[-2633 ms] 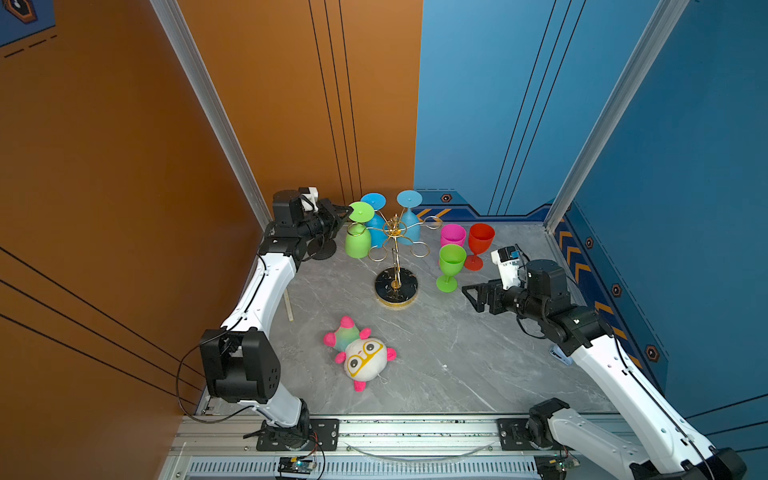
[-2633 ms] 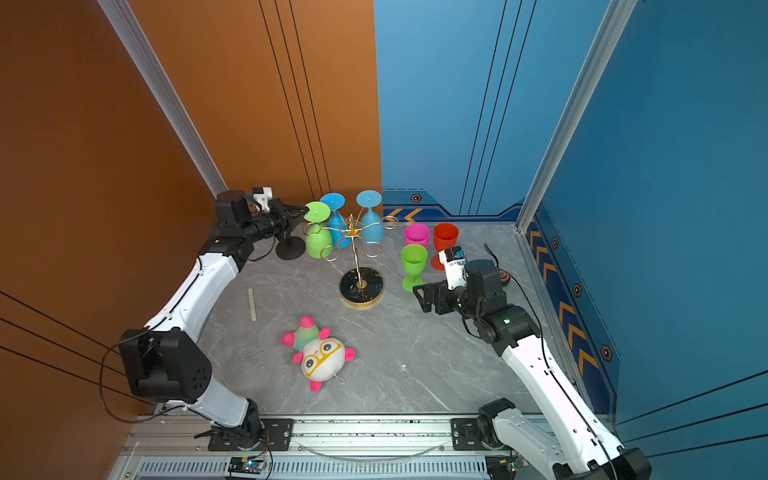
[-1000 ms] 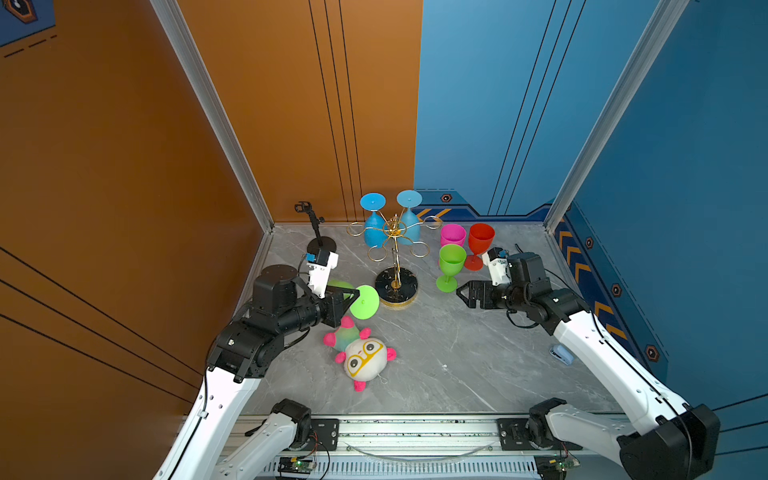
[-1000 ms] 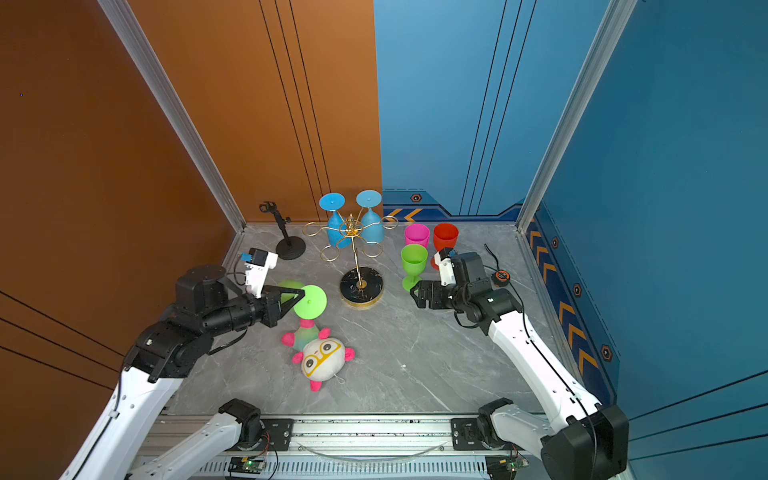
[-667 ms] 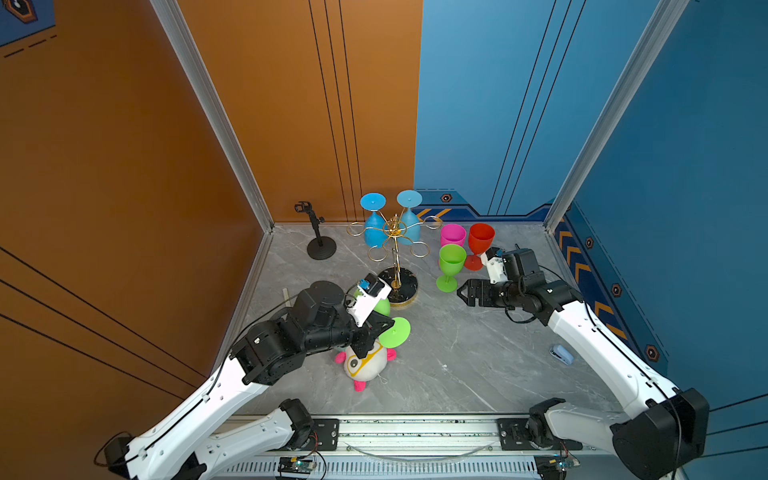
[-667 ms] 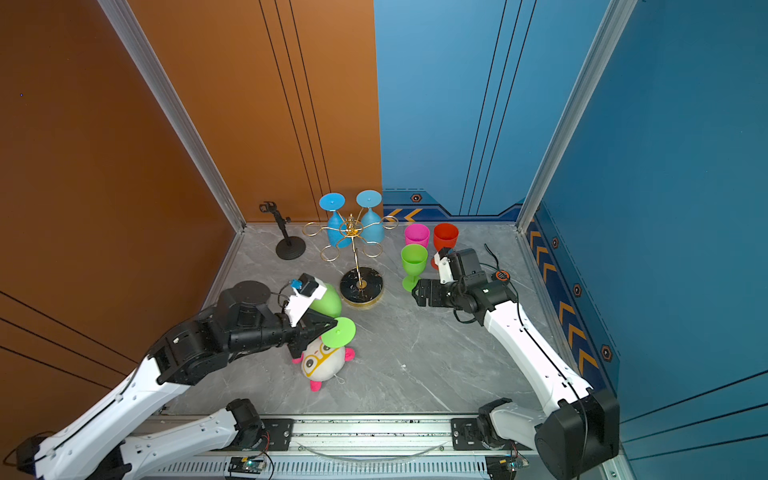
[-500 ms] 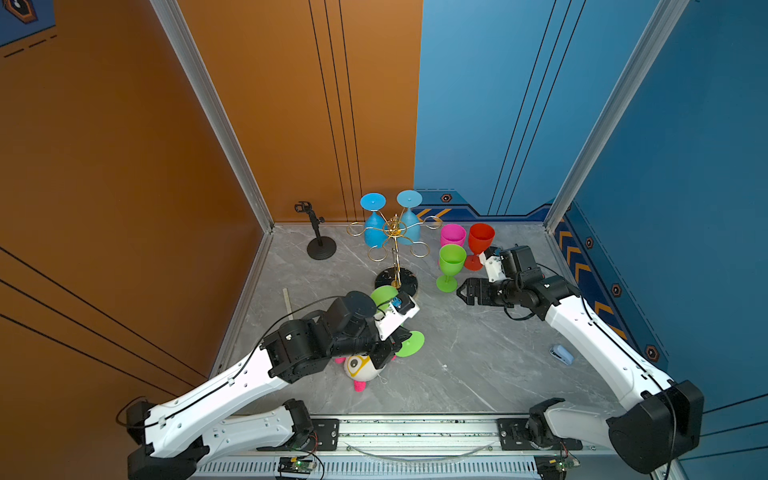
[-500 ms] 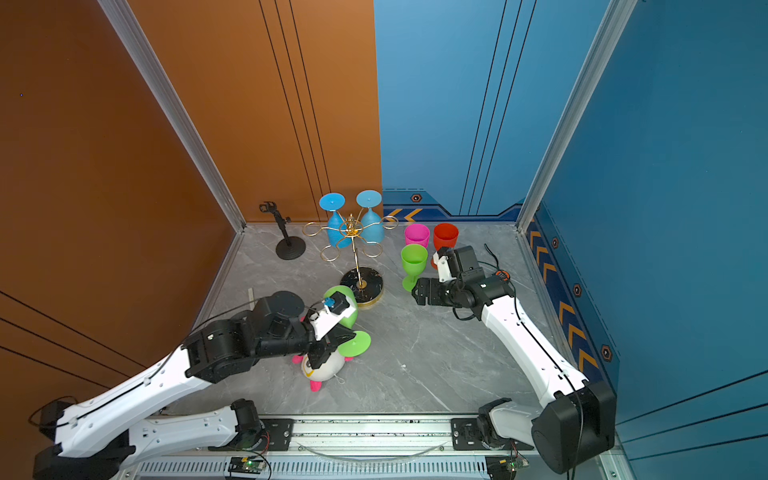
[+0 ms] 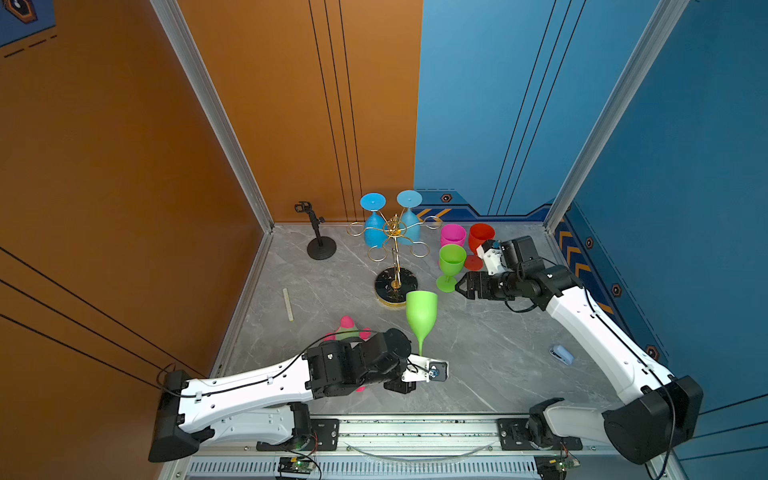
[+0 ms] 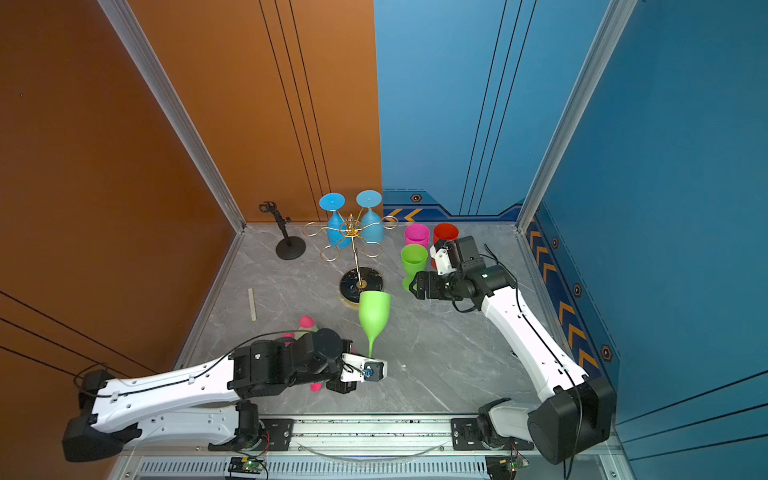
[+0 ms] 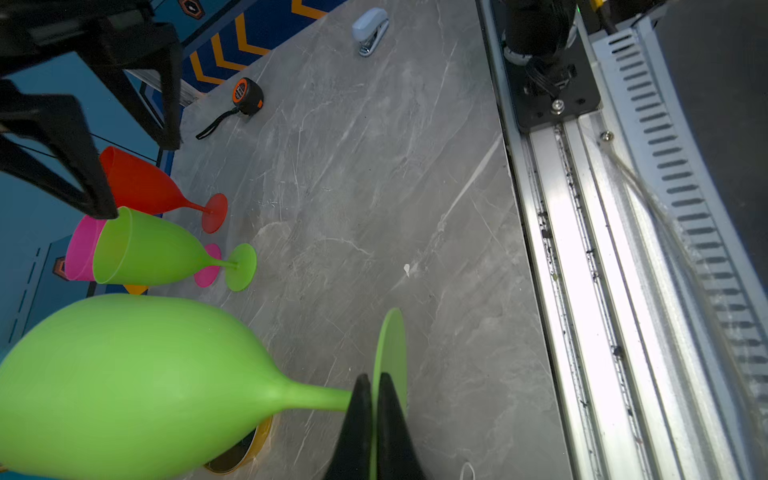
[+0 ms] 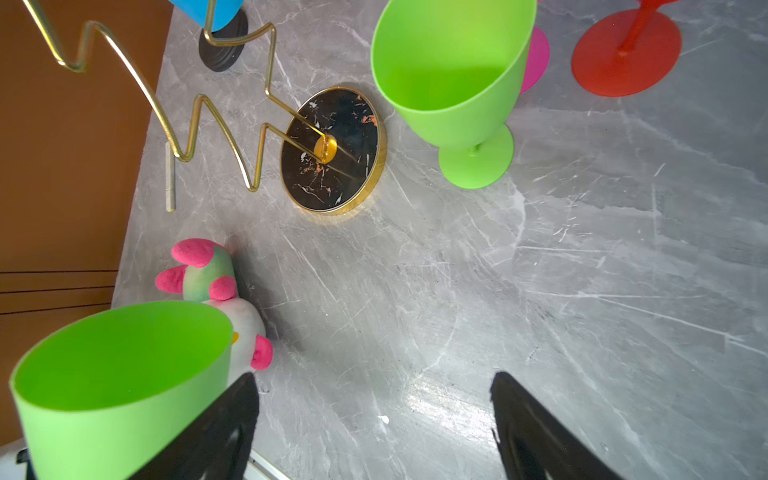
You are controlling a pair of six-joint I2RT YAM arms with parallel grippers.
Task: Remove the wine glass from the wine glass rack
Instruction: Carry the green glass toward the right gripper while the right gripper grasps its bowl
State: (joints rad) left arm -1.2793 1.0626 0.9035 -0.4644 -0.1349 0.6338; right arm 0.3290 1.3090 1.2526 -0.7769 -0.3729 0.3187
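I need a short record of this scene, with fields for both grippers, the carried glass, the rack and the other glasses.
left gripper: shut on the foot of the held green glass
held green glass: off the wine glass rack, bowl up
right gripper: open, empty, near the standing green glass
wine glass rack: two blue glasses hang upside down
also standing: pink glass, red glass

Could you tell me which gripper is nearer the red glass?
Right. The right gripper is just in front of the red glass; the left gripper, gripping the lifted green glass, is much farther forward.
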